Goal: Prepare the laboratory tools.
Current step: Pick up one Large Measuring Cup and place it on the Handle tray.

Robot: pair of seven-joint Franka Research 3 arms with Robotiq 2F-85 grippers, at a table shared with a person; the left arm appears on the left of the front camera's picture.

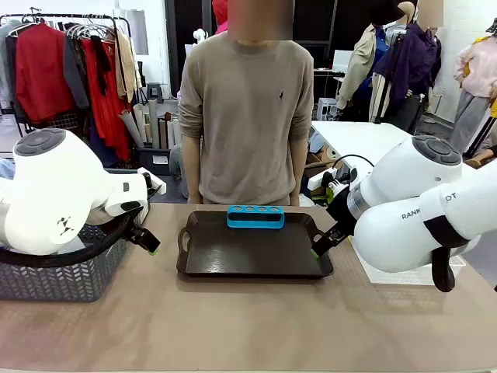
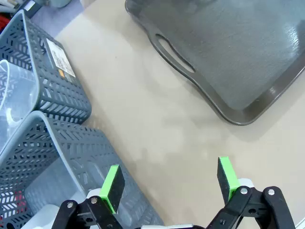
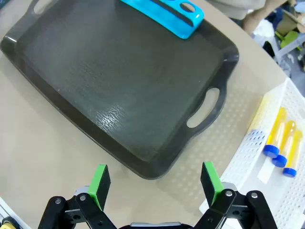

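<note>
One blue rack [image 1: 255,218], holes up, long axis left-right.

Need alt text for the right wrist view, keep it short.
A black handled tray lies on the beige table, bare except for a blue rack at its far edge, visible holes empty. The right tool hangs open over the tray's near corner. To one side, three orange blue-capped tubes lie in a white perforated bin.

The right arm [image 1: 400,231] shows "RANK" and, farther along, "OT" on its white shell. A sticker [image 2: 59,57] on the grey basket [image 2: 64,98] carries print too small to read.
</note>
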